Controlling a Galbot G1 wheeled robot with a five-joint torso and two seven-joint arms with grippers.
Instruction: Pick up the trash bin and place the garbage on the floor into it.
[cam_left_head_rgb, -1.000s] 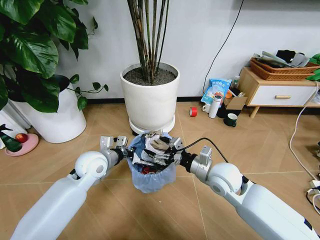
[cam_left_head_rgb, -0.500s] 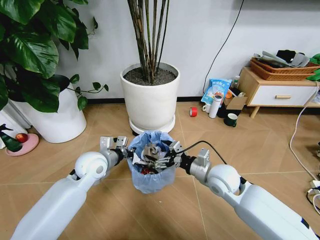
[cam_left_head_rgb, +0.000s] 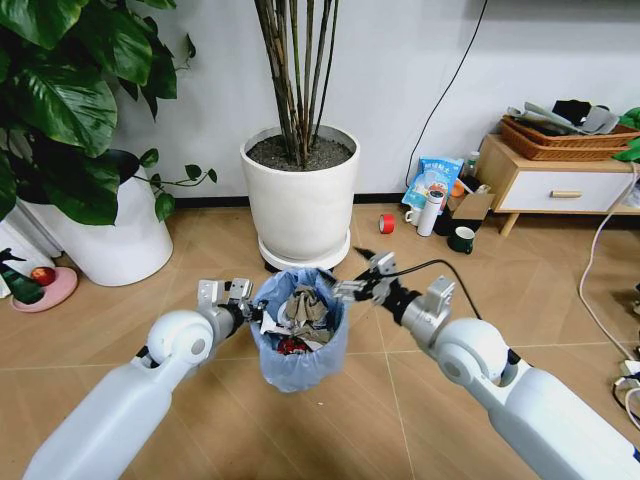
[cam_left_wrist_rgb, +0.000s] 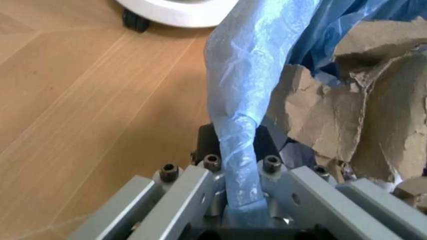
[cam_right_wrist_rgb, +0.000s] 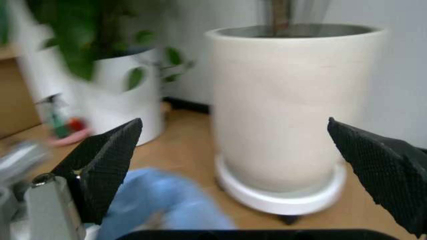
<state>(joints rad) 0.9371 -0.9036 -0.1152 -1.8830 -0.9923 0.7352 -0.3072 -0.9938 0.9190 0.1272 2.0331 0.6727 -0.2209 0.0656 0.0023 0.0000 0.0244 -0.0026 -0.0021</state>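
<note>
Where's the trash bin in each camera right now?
Head view: trash bin low centre, held at its rim by the left tool.
Left wrist view: its blue liner pinched between the fingers.
Right wrist view: blurred blue patch by the lower edge.
Shared landmark: white plant pot.

No legible text anywhere
</note>
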